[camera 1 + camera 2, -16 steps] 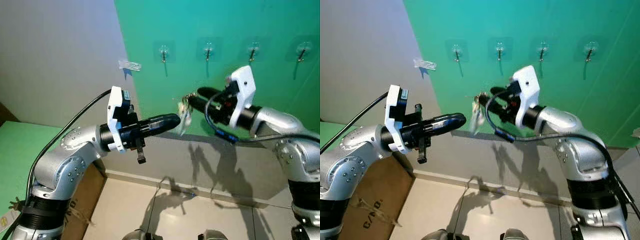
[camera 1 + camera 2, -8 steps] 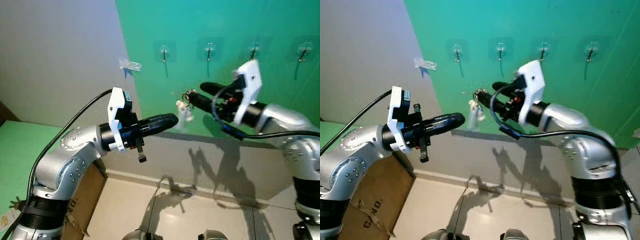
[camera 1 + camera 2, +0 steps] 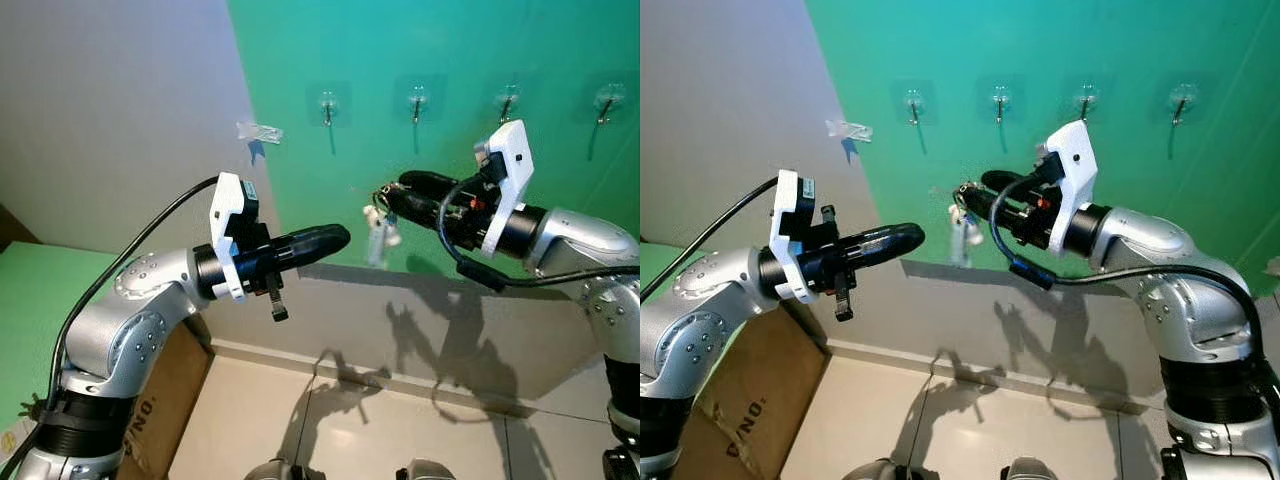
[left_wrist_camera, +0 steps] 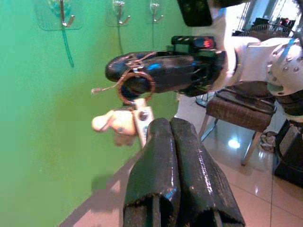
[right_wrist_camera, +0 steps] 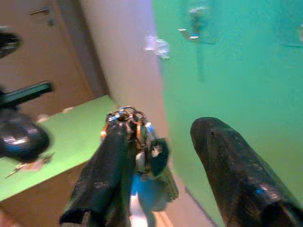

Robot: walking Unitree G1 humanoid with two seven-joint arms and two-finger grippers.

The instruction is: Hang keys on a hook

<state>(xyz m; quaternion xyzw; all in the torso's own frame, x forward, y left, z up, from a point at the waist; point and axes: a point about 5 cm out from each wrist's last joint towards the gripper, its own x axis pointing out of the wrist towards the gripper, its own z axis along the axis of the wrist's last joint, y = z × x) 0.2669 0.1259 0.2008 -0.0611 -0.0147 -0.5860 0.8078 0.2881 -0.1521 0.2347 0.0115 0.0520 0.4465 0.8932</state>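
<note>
Since a second ago the right gripper (image 3: 392, 196) has swung a little to the robot's right and levelled out, so the keys (image 3: 379, 228) now hang more freely beneath its tip instead of trailing toward the left gripper (image 3: 335, 238). In the right wrist view the two black fingers (image 5: 110, 170) stand spread apart, and the key ring (image 5: 127, 115) is looped over one of them rather than pinched, with the keys and a pale fob dangling below. The left gripper has its fingers pressed together on nothing, pointing at the keys from just beside them; its arm has barely shifted. Beyond the fingers, the green wall (image 3: 440, 40) carries a row of four hooks, and the nearest hook (image 3: 326, 103) sits above and behind the keys, well apart from them. The shift looks like a re-aiming, not an approach: the ring is not yet near any hook, and it must be raised and carried to the wall before hanging.
</note>
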